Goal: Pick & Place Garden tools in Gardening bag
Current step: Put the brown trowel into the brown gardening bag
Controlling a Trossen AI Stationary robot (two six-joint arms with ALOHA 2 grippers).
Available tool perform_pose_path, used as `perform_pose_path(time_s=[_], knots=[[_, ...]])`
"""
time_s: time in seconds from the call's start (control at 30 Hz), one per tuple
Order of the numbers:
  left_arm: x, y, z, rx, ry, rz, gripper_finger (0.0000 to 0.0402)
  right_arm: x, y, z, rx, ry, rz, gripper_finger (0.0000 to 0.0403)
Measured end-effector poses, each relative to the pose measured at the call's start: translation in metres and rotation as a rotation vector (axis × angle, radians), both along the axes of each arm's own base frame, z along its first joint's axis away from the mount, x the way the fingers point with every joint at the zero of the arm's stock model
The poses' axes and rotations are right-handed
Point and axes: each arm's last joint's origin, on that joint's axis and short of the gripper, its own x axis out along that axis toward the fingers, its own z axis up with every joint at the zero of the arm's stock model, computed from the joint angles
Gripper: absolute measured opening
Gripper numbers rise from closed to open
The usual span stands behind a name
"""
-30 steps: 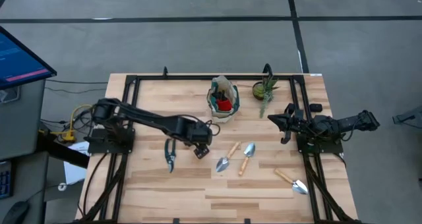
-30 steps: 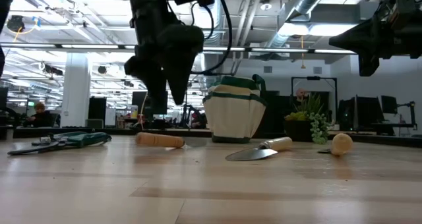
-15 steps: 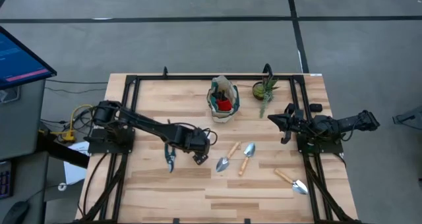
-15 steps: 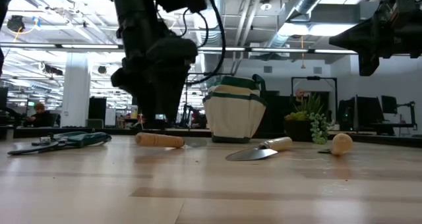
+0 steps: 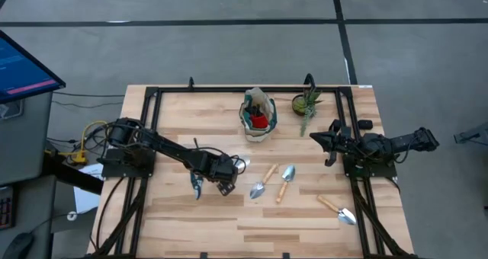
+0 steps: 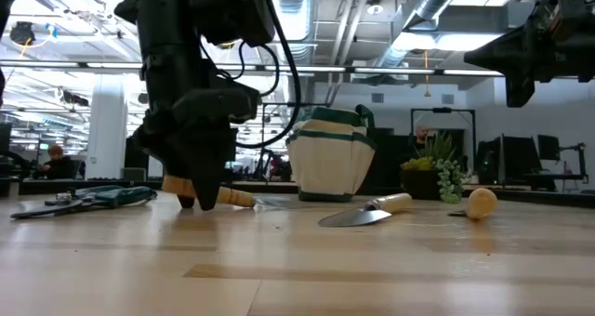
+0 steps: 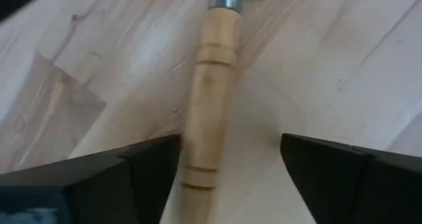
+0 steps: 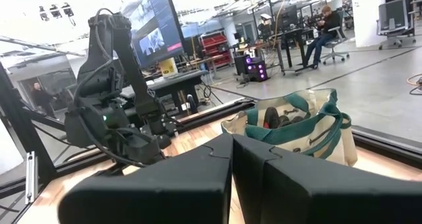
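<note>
A tool with a light wooden handle [image 7: 208, 85] and a metal collar lies flat on the table, and its handle end [image 6: 238, 198] also shows in the low view. My left gripper [image 7: 231, 159] [image 5: 223, 187] points down over it, open, with one finger on each side of the handle. The green-and-cream gardening bag [image 5: 258, 116] [image 6: 332, 163] stands upright at the far middle with a red piece [image 5: 260, 122] inside. Dark-handled pruning shears [image 5: 196, 181] lie just left of my left gripper. My right gripper [image 8: 232, 159] is shut and holds nothing, at the table's right [image 5: 328, 141]. My left gripper straddles the wooden handle near its free end, coming from above with the fingers across it. One finger [image 7: 155, 168] stands right against the handle's side; I cannot tell whether it touches. The other finger is clearly apart from it. The tool lies on the table.
Two trowels [image 5: 263, 183] [image 5: 285, 181] lie right of my left gripper, and a third [image 5: 338, 209] lies near the right front. A small potted plant [image 5: 306, 105] stands right of the bag. A dark frame [image 5: 152, 99] runs round the table's edges.
My left gripper has come down and moved toward the table's near edge and a little left. It now stands low over the wooden handle beside the shears. That handle's end has shifted a little left; the other tools and the bag have stayed where they were.
</note>
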Motion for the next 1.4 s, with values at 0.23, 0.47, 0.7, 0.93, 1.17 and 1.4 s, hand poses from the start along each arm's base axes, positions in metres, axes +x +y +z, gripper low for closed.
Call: perform_pose_path(time_s=[0.23,0.47,0.7,0.93,1.17,1.4], knots=[[0.001,0.003,-0.002,0.031,0.003,-0.036,0.0123,0.0,0.0,0.0,0.0,0.0,0.0,0.0],[0.002,0.003,0.001,0.022,-0.021,-0.065,0.0048,0.0,0.0,0.0,0.001,-0.002,0.001,0.0],[-0.002,0.006,0.045,0.065,-0.198,-0.04,0.0048,0.0,0.0,0.0,0.001,-0.004,0.005,0.0],[-0.015,0.014,0.112,0.292,-0.59,0.001,0.0048,0.0,0.0,0.001,0.001,-0.005,0.005,0.0],[-0.038,0.056,0.116,0.398,-1.16,0.162,0.0048,0.0,0.0,0.0,0.001,-0.004,0.005,0.0],[-0.057,0.095,0.085,0.419,-1.357,0.224,0.0048,0.0,0.0,0.001,0.002,-0.008,0.005,0.0]])
